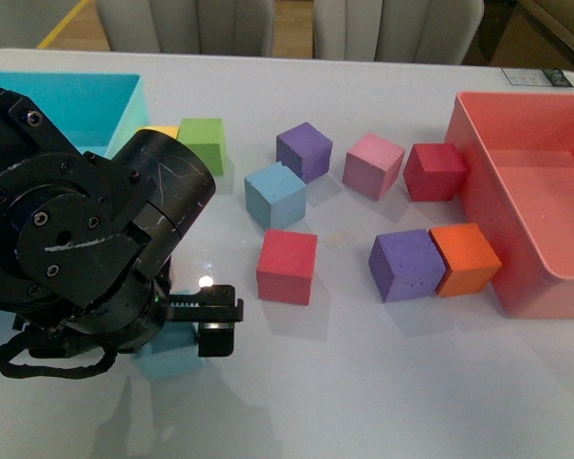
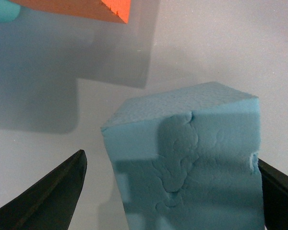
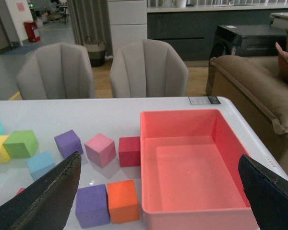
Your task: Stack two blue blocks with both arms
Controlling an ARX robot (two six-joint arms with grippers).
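Glossy white tabletop [image 1: 383,402] mirrors the foam cubes scattered across it. At the near left, the left gripper [image 2: 170,160] straddles one blue block [image 1: 167,356]. Its jaws are spread, one black wedge-shaped finger [image 2: 53,196] clear of the foam and the other at the opposite face's edge. That cube's top is finely pebbled, and its side skin is wrinkled and blistered. The second blue block [image 1: 275,196], matte with a nick in its top edge, sits apart at about 1 o'clock from it, with a red cube [image 1: 287,268] at its 6 o'clock. The right gripper [image 3: 158,157] is released and empty, its fingers wide apart; its wrist view looks onto a smooth pink plastic bin [image 3: 182,113].
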